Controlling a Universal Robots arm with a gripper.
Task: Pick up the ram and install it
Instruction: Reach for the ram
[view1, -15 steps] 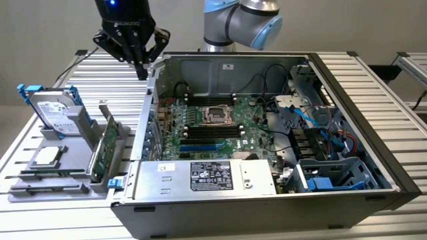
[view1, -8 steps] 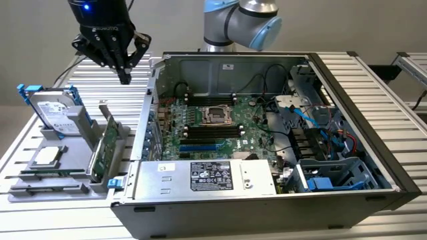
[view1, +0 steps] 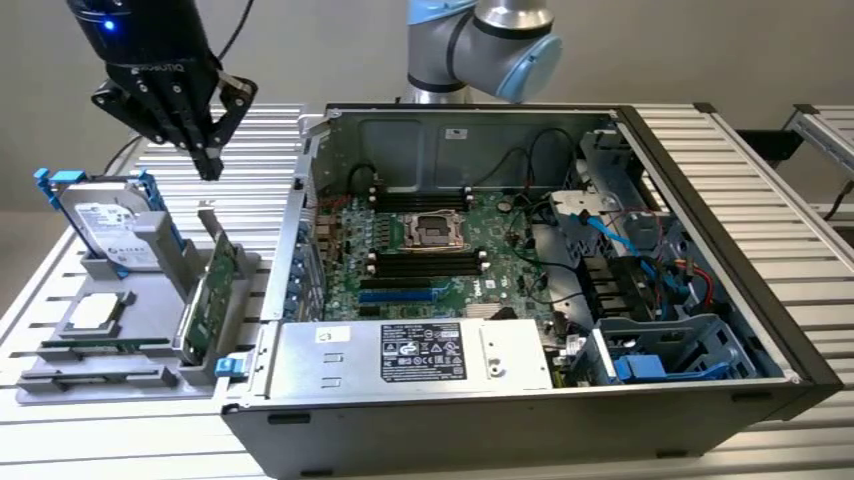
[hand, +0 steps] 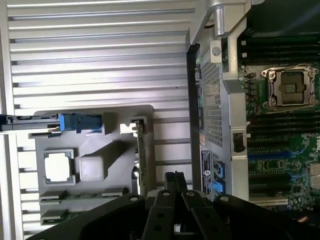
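Gripper (view1: 210, 168) hangs shut and empty (fingers pinched to a point) above the grey tray (view1: 144, 310), just over the upright expansion card (view1: 214, 285). Well below it, the ram (view1: 104, 346) lies flat in a slot near the tray's front edge, toward the exterior view's left.

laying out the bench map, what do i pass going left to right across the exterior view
hard drive → green expansion card → power supply → blue drive cage
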